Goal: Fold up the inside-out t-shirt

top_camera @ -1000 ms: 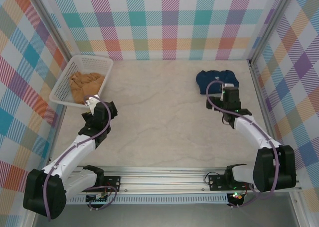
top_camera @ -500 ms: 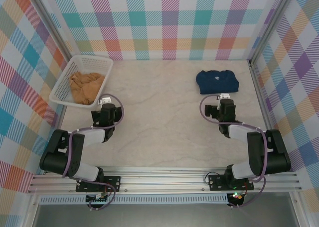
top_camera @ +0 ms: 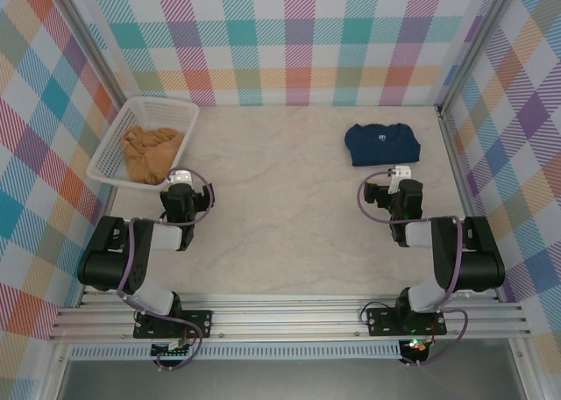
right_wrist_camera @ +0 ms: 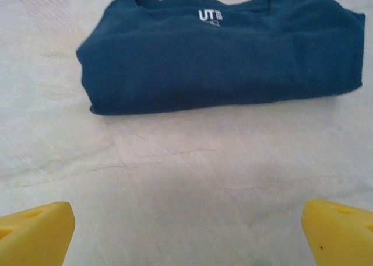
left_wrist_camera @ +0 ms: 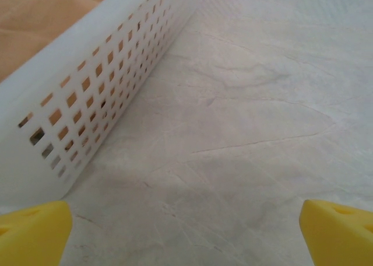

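Cloth on your right side first: the navy t-shirt [top_camera: 382, 144] lay as a compact folded bundle on the table [top_camera: 280, 216], toward the far right corner and close to the right plaid wall [top_camera: 508, 110]. In your right wrist view the t-shirt [right_wrist_camera: 221, 56] sat flat on the pale marbled surface with its collar on the far side, a small white "UT" mark [right_wrist_camera: 208, 15] just below the neckline, and a smooth folded edge facing the camera. Your right gripper [top_camera: 401, 173] sat low over the table just short of that near edge, apart from the cloth; its yellow fingertips [right_wrist_camera: 35, 234] stood at opposite corners of the wrist view, so the right gripper [right_wrist_camera: 186, 234] was spread wide with nothing between them. Your left gripper [top_camera: 179, 180] was likewise wide apart and empty, hovering over bare table beside the near corner of the white perforated basket [top_camera: 112, 154]. Your left wrist view showed the basket's slotted wall [left_wrist_camera: 87, 85] running along the left, a tan-orange garment [left_wrist_camera: 35, 15] inside it, and the left gripper [left_wrist_camera: 186, 231] over bare table. From above, that garment [top_camera: 151, 150] lay crumpled in the basket, well apart from the t-shirt.
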{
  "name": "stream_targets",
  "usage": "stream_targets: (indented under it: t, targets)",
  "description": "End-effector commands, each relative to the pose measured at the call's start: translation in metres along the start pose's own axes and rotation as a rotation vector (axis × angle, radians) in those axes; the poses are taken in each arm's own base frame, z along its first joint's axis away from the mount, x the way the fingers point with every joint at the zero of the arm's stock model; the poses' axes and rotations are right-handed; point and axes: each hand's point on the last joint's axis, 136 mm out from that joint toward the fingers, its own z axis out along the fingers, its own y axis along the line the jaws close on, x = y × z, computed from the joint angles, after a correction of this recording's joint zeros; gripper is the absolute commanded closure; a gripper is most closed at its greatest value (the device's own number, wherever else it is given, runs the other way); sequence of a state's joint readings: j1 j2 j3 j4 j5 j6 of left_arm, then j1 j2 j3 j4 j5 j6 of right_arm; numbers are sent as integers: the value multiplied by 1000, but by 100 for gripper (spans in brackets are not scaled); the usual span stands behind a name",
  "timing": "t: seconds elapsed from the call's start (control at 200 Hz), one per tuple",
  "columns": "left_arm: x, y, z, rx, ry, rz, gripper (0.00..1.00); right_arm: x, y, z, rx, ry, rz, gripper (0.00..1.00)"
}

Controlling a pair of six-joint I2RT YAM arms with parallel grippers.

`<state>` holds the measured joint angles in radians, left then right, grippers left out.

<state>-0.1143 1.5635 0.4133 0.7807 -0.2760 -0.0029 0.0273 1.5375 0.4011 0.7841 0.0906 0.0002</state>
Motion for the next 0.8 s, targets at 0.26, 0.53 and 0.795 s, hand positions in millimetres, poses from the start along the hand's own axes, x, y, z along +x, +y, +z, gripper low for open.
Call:
stream_targets:
  t: [0.26, 0.53, 0.795]
  targets:
    - [-9, -2, -1, 25, -43, -9, 0, -16, 7, -1, -44, -64, 11, 0]
    - [-9, -2, -1, 25, -43, -8, 0, -16, 7, -1, -44, -63, 12, 0]
    - [-10, -2, -1, 25, -44, -9, 0, -16, 7, -1, -48, -61, 11, 0]
